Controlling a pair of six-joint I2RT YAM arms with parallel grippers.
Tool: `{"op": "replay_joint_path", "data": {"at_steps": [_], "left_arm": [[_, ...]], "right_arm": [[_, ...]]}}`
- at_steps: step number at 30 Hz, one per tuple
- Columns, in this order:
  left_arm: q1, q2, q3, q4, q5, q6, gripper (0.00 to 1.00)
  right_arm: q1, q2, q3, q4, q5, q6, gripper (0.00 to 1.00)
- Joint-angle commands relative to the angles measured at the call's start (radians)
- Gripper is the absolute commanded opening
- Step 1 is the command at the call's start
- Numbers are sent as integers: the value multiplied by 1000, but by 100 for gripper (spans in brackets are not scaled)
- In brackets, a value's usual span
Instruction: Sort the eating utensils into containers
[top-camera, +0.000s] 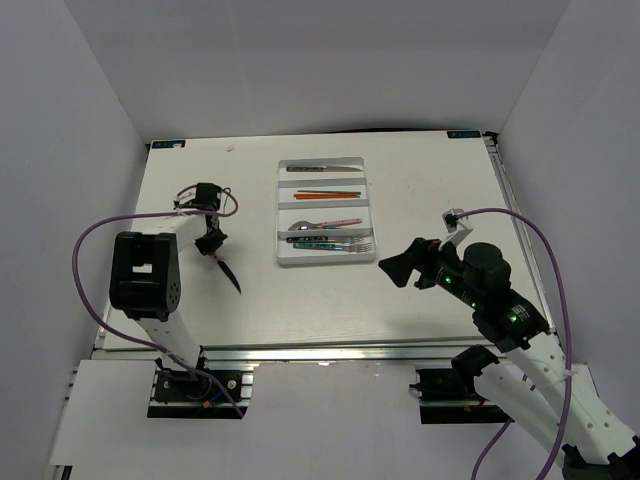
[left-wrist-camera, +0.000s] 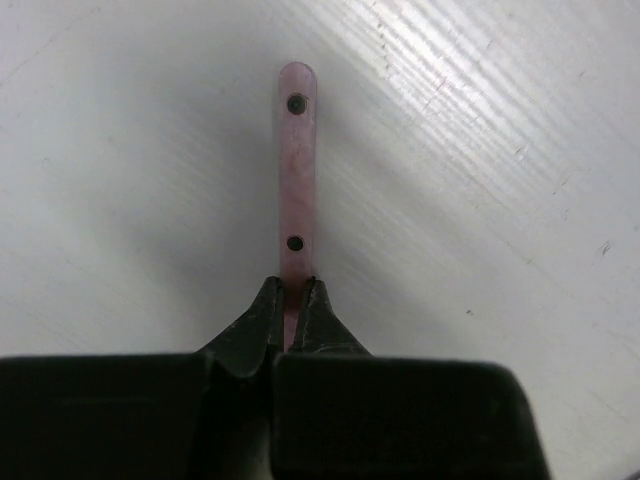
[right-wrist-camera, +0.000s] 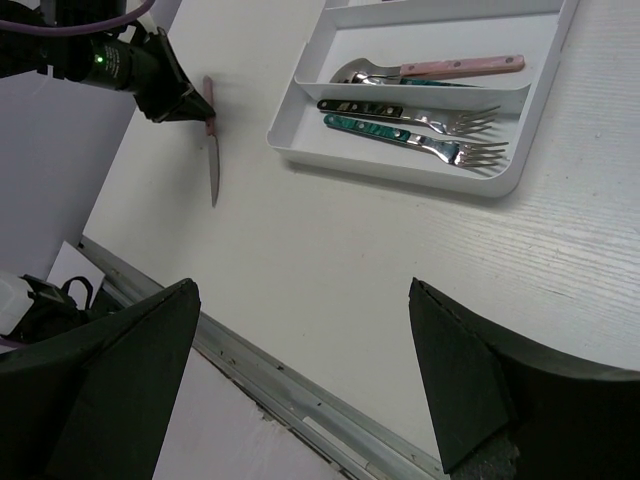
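My left tool (left-wrist-camera: 292, 290) is pressed together on the pink-handled knife (left-wrist-camera: 297, 170), pinching the handle just short of the nearer rivet. The butt end sticks out past the fingertips. From the right wrist view the blade hangs down and away toward the desk (top-camera: 300, 310). I cannot tell whether the tip is touching the surface or just above it. Gripping on the handle rather than the thin blade looks sensible, since it gives the pads something flat to bite.

The knife is on the left side of the desk, well apart from the white tray (top-camera: 287, 262), so it is not yet sorted. In the tray, the nearest compartment holds two forks (right-wrist-camera: 420, 128). The next holds a pink-handled spoon (right-wrist-camera: 440, 70), and beyond it are the orange-red chopsticks (top-camera: 330, 193). The farthest compartment has one slim dark-handled piece (top-camera: 322, 168), probably a knife, so I judge that slot to be the target.

My right tool (right-wrist-camera: 300, 290) is spread wide and holds nothing. It hovers near the tray's near right corner.

The stretch of desk between knife and tray is bare, so a lift and carry across looks unobstructed. The left desk edge and side wall (top-camera: 70, 150) are close behind the left arm. The raised tray rim needs clearing, especially with the blade drooping.
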Motion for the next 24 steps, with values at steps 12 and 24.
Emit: {"op": "replay_joint_path", "data": {"at_steps": [12, 24], "left_arm": [[-45, -372, 55, 226, 99, -406, 0], [-368, 19, 323, 568, -366, -836, 0]], "right_arm": [[2, -21, 31, -3, 150, -2, 89], [2, -2, 63, -26, 204, 23, 89]]}}
